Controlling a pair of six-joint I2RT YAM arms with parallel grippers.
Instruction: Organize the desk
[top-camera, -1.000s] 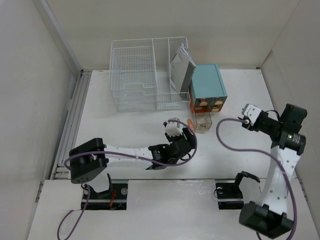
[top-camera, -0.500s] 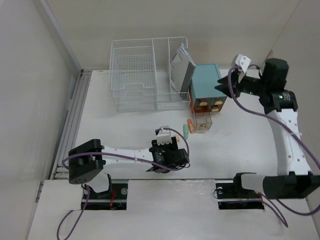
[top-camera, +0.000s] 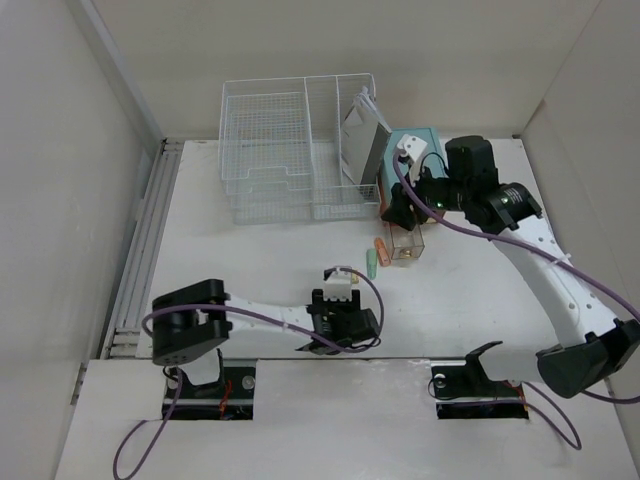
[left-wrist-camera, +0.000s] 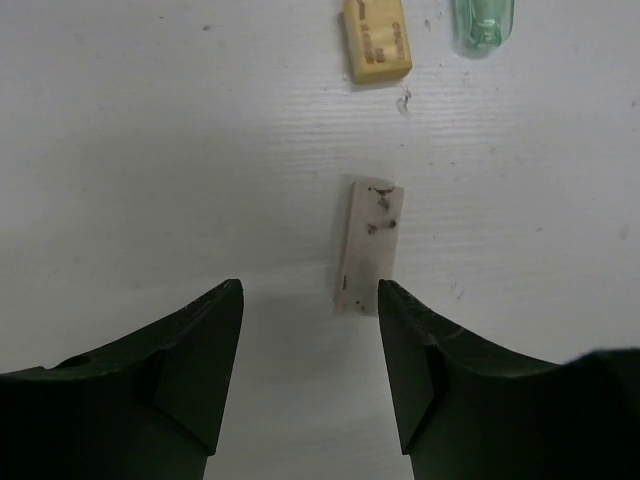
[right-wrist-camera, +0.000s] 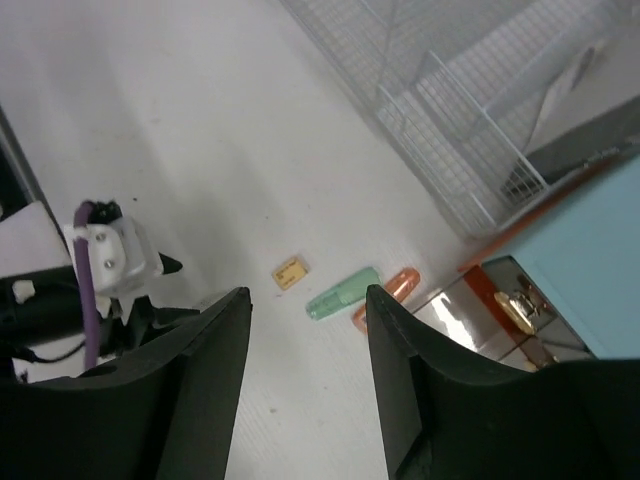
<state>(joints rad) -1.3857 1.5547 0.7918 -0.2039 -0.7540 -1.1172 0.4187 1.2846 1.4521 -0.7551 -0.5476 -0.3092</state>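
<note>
The left tool (left-wrist-camera: 310, 300) hangs open and empty, low over the white surface (left-wrist-camera: 150, 150) by its near edge. A smudged eraser (left-wrist-camera: 368, 245) lies just ahead of its jaws. Picking that up looks like the step in hand, and it calls for a short advance and a squeeze. The right tool (right-wrist-camera: 308, 300), likewise open and empty, hovers beside the teal drawer box (top-camera: 418, 160) at the far edge. The surface spreads beneath both arms, with pale walls (top-camera: 60, 200) around it.
</note>
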